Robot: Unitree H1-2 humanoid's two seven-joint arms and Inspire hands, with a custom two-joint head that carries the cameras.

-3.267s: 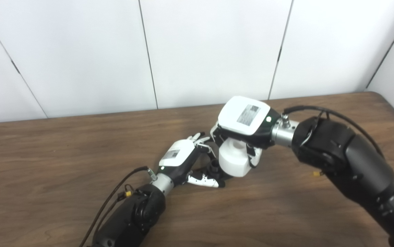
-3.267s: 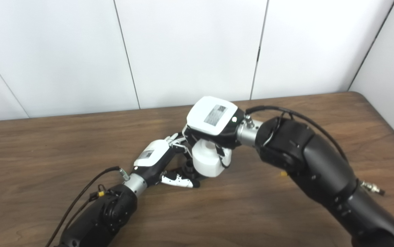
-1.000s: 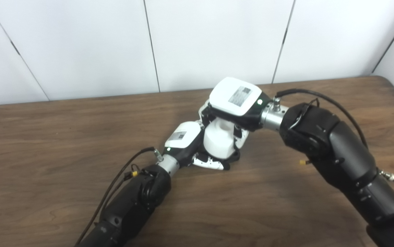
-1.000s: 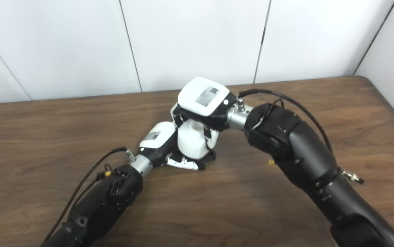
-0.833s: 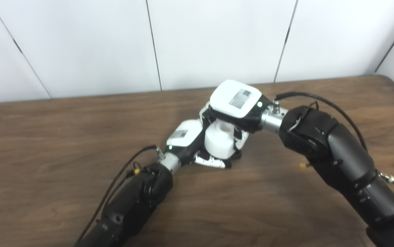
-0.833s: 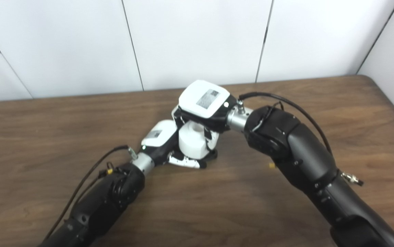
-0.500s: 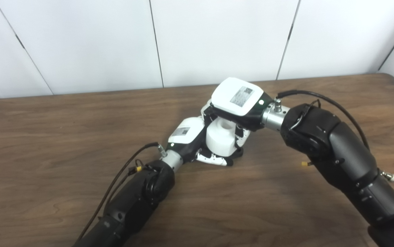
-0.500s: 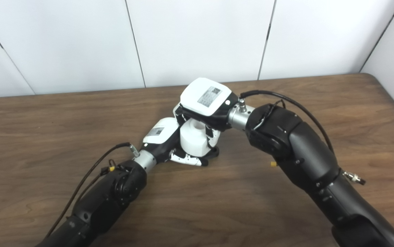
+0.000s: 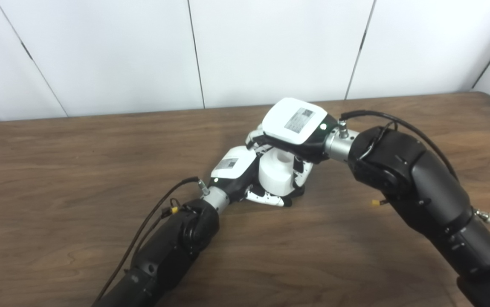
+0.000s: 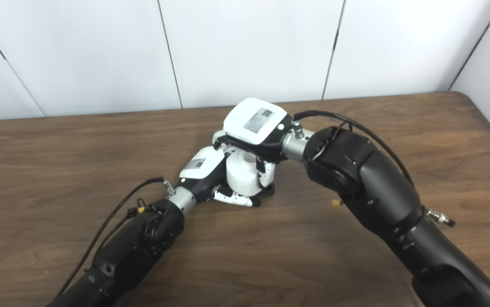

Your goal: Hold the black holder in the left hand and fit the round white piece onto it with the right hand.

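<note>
One round white piece (image 9: 275, 177), one black holder (image 9: 297, 192), two hands and one wooden counter (image 9: 57, 170) are seen.

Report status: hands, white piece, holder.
Left hand at the black holder, grip hidden. Right hand over the round white piece, fingers down its sides. Piece upright on the holder, low on the table. Nothing in the way.

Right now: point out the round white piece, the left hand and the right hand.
round white piece (image 9: 275, 175), left eye view, front wall.
left hand (image 9: 233, 164), left eye view, white back cover.
right hand (image 10: 253, 121), right eye view, white back cover.
</note>
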